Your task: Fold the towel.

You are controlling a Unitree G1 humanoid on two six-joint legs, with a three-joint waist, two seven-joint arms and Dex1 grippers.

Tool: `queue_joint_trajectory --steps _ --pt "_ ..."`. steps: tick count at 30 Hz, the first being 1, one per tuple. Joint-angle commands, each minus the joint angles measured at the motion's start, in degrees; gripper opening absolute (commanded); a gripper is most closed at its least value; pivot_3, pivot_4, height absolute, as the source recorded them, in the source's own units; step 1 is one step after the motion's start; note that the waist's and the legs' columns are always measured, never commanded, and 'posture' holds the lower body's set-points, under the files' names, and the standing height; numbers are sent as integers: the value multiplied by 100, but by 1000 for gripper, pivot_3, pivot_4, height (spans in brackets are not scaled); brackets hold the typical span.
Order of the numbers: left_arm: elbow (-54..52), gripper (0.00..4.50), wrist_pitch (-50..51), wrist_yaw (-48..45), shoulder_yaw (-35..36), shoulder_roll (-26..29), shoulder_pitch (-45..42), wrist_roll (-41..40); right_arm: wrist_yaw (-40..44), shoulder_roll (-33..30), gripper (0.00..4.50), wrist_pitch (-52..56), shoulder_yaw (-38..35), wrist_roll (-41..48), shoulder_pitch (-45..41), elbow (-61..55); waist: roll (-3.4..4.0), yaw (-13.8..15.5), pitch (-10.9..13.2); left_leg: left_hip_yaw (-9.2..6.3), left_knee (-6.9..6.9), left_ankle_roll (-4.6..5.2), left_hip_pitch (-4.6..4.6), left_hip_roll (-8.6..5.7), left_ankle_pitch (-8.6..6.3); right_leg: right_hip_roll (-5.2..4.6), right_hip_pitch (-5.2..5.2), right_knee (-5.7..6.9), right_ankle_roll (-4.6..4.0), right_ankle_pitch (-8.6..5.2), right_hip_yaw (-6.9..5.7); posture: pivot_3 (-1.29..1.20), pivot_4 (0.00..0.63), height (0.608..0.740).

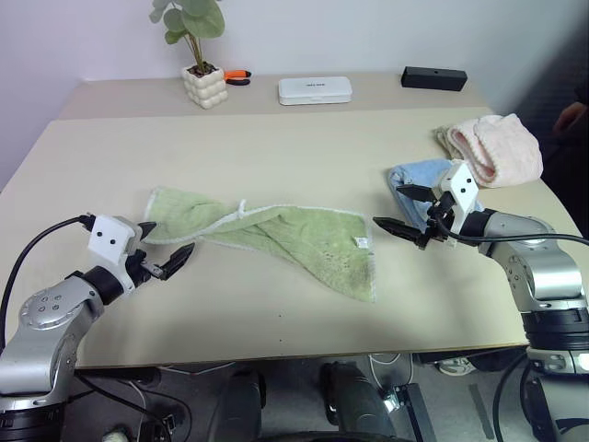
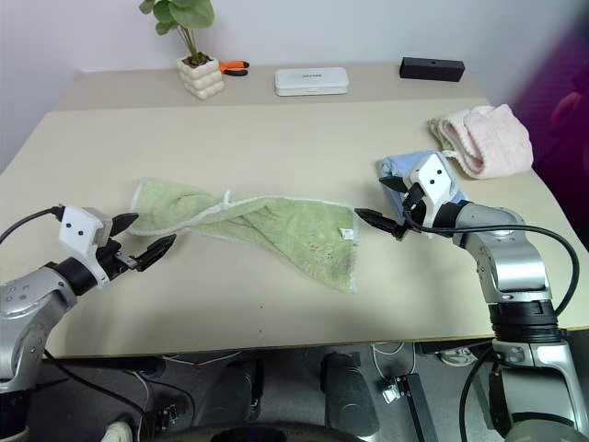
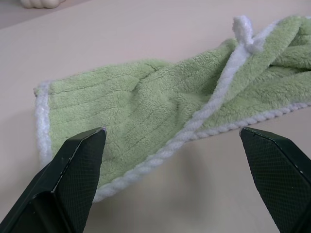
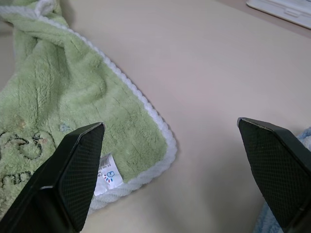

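Reaching in from either side of the beige table [image 1: 276, 304], both arms hung low in the head view: the left gripper [image 1: 167, 250] pointed at the towel [image 1: 276, 235] from its left end, the right gripper [image 1: 403, 214] from its right, each spread wide and holding nothing. The light green towel lay twisted and rumpled across the table's middle. In the left wrist view, the black fingers [image 3: 77, 165] framed its white-edged end. In the right wrist view, the fingers [image 4: 73, 170] stood wide over the corner bearing the small white tag [image 4: 106, 178]
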Motion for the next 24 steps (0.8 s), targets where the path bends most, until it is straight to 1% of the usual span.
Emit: queue_joint_trajectory --steps 1,11,15,17,19,20,22,24 --pt "-181 4500 -89 -18 163 43 99 -9 11 -66 4460 -78 -123 45 29 -231 0 0 0 0 0 0 0 0 0 0 0 0 0 0 0 0 150 737" --pt "-249 4500 -86 47 128 35 191 -8 -15 -46 4460 -74 -120 64 150 -335 0 0 0 0 0 0 0 0 0 0 0 1 -2 -1 0 0 150 737" --pt "-471 4500 -149 -151 -71 225 278 139 -224 360 4460 2 97 119 212 -606 0 -12 0 0 0 0 1 1 0 1 0 1 -1 0 0 0 150 737" --pt "-449 4500 -108 -303 -75 316 242 81 -276 514 4460 197 149 213 221 -757 0 -9 0 -1 -2 0 2 2 0 3 -1 2 0 0 0 0 150 737" --pt "-343 4500 -200 -443 -149 443 195 189 -250 622 4460 355 208 313 219 -814 0 -7 0 -1 -1 0 1 2 0 3 -1 2 -2 -1 0 0 150 737" --pt "-243 4500 -174 -426 -171 523 172 294 -268 651 4460 424 249 325 257 -897 0 -4 0 0 -1 0 1 1 0 1 -1 1 -3 -2 0 0 150 737" --pt "26 4500 -337 -456 -387 903 79 804 -322 715 4460 522 266 393 247 -1070 1 6 0 0 0 0 0 0 0 1 -1 1 -5 -3 0 0 150 737" --pt "293 4500 -532 -473 -499 1093 -38 1068 -441 779 4460 556 247 408 222 -1133 1 1 1 -1 -1 0 1 0 0 2 -3 2 -15 -8 0 0 150 737"
